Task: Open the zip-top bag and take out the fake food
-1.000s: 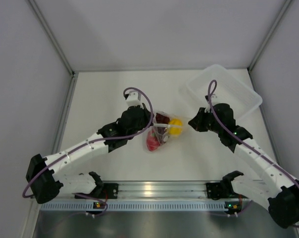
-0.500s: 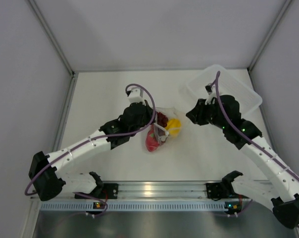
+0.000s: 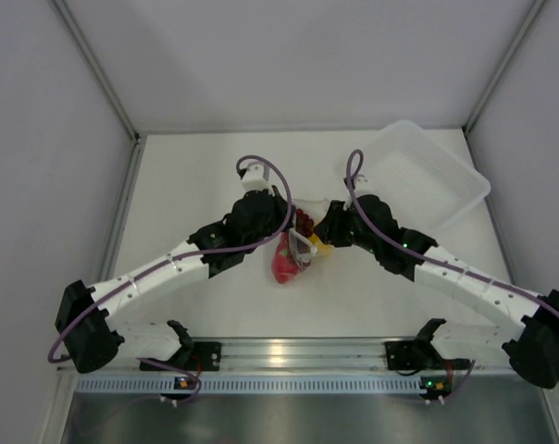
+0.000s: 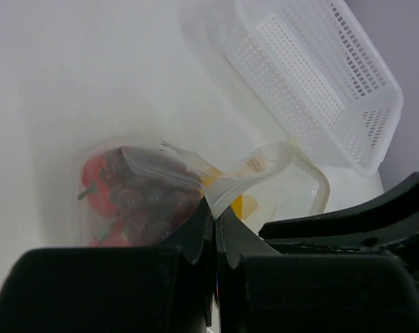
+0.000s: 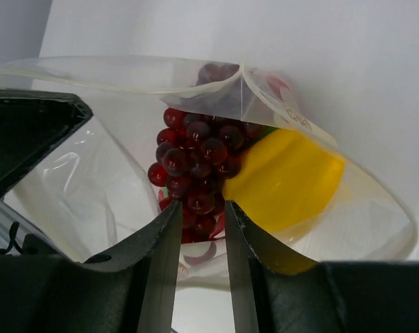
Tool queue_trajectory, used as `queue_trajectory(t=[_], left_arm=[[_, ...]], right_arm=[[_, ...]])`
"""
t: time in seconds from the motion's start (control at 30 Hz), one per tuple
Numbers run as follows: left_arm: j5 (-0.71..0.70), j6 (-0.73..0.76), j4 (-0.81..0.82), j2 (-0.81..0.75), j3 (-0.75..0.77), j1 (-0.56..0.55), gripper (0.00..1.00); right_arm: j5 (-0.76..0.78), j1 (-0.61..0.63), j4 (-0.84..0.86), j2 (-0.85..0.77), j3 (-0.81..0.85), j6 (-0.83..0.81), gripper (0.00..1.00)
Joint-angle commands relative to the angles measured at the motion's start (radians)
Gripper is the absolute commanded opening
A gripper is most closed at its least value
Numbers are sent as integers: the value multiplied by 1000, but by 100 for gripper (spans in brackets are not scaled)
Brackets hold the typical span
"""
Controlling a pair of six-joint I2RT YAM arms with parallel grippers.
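Bag (image 3: 287,264): in the middle of the counter (image 3: 196,185), with its mouth pulled open.
Food: all inside the bag. There are grapes (image 5: 195,163), a yellow pepper (image 5: 282,180) and a red pepper (image 4: 95,184).
Left gripper (image 4: 211,214): jaws pinched tight on the bag's top edge.
Right gripper (image 5: 200,207): at the bag's mouth, jaws a little apart, with the grapes showing between them.
Tray (image 3: 418,162): in the far right corner, near the right arm.
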Motion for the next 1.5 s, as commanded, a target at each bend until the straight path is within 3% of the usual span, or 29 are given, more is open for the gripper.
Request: queue_trajectory(t=[0.0, 0.23, 0.5, 0.83, 1.2, 1.47], left_arm=[[4, -14, 89, 4, 21, -5, 0], [33, 11, 88, 6, 21, -5, 0], [115, -1, 88, 0, 42, -5, 0], [178, -58, 86, -34, 64, -5, 0], [153, -47, 23, -71, 81, -3, 0], [127, -46, 2, -89, 56, -3, 0]], right_arm=[[21, 24, 142, 52, -9, 46, 33], [-11, 101, 129, 148, 34, -1, 42], [129, 139, 117, 227, 67, 5, 45], [226, 141, 186, 265, 53, 111, 60], [301, 141, 132, 391, 77, 66, 59], [288, 141, 184, 412, 70, 34, 38]])
